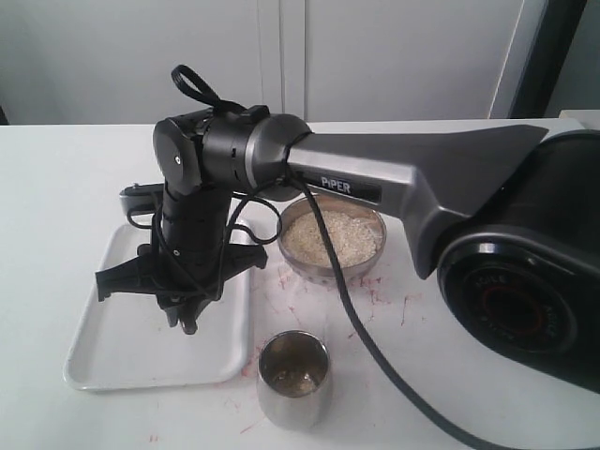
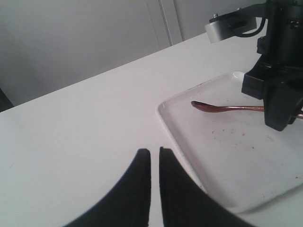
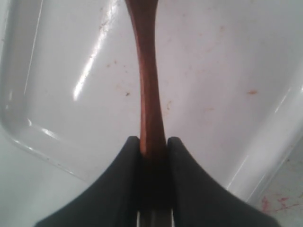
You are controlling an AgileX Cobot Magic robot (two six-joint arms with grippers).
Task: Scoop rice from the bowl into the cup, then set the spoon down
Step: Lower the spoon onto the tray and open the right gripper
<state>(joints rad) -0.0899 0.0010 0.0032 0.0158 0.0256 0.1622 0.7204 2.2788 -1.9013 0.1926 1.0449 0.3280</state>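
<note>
My right gripper (image 1: 187, 317) reaches across to the left and hangs over the white tray (image 1: 122, 356). It is shut on the handle of the dark reddish-brown spoon (image 3: 147, 71), right gripper (image 3: 153, 142). The spoon (image 2: 222, 108) lies level, low over the tray (image 2: 236, 156), its round end pointing away from the right gripper (image 2: 282, 118). The glass bowl (image 1: 328, 274) holds rice (image 1: 333, 239). In front stands the steel cup (image 1: 291, 411) with a little rice at its bottom. My left gripper (image 2: 154, 152) is slightly open and empty over bare table beside the tray.
The right arm's grey link (image 1: 403, 173) and a black cable (image 1: 356, 328) pass over and beside the bowl. Reddish stains (image 1: 281, 281) mark the table between tray, bowl and cup. A grey part (image 1: 136, 195) sits on the right gripper's wrist.
</note>
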